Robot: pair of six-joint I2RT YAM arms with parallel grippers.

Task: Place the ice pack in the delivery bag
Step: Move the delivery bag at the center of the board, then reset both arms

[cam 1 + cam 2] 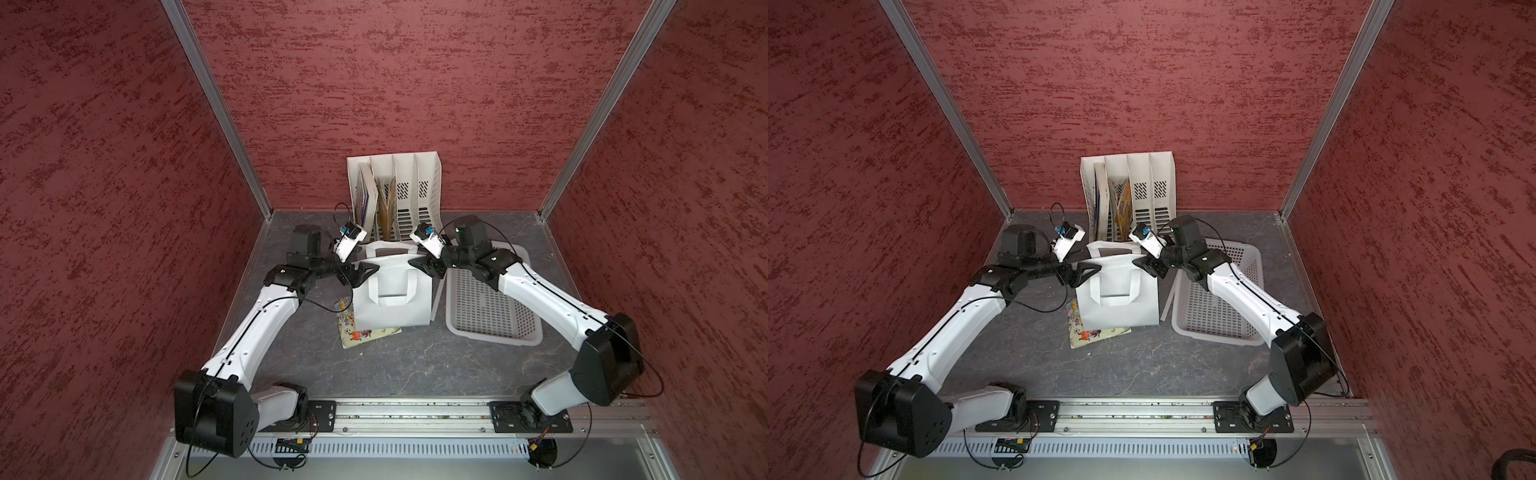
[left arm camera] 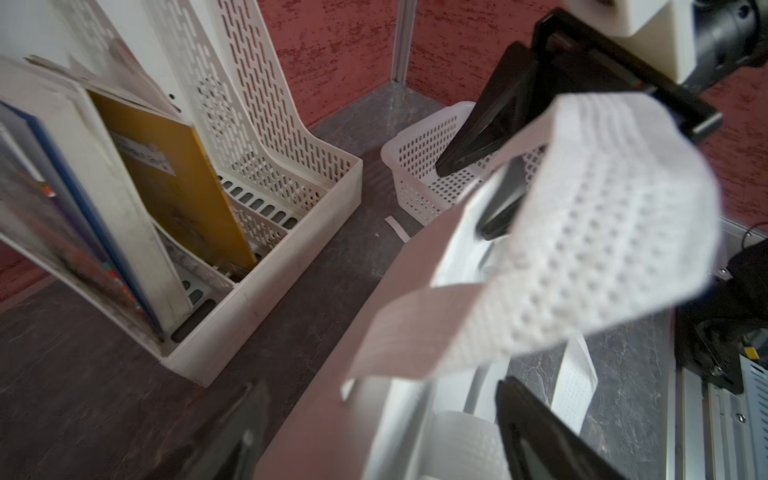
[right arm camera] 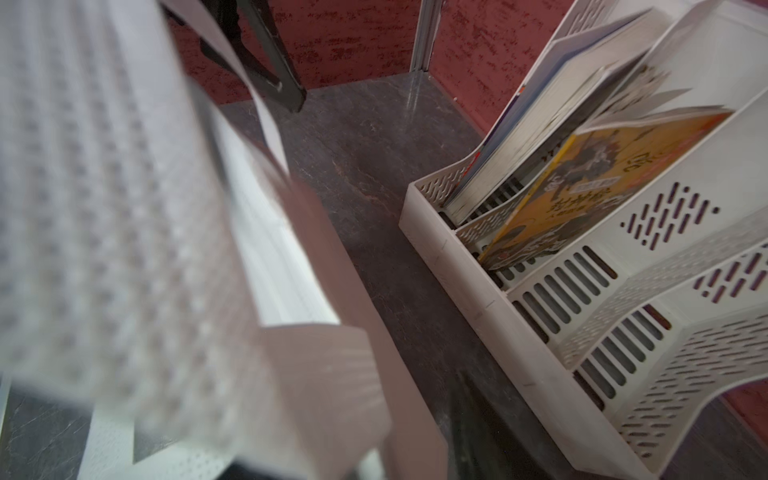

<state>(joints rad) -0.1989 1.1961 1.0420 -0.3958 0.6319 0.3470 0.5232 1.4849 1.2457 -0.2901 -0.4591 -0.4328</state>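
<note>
Stock on my remote feed, 1 station. Item 1: delivery bag (image 1: 390, 309), white fabric, standing upright near the middle of the table (image 1: 415, 365), mouth upward, with 2 white loop straps; 1 strap hangs down its front face and the other arches above the rim, seen close and blurred in the left wrist view (image 2: 602, 232). Item 2: left gripper (image 1: 363, 272), at the bag's left upper edge, fingers well apart; in the left wrist view I see the bag's rim running between them, and I cannot tell whether either finger touches it. Item 3: right gripper (image 1: 417, 266), at the bag's right upper edge, fingers also parted and clamped on nothing I can see. Item 4: flat cartoon-printed piece (image 1: 363, 332), cream with coloured figures, lying on the table at the bag's front left corner, partly under the bag; I cannot tell whether this is the ice pack, and I cannot see into the bag in either top view. Item 5: file rack (image 1: 399, 187), white and slotted, behind the bag against the back wall, holding several books, 1 with a yellow cover (image 3: 582, 187). Item 6: basket (image 1: 490, 309), white and perforated, just beside the bag on its right, under the right arm.
</note>
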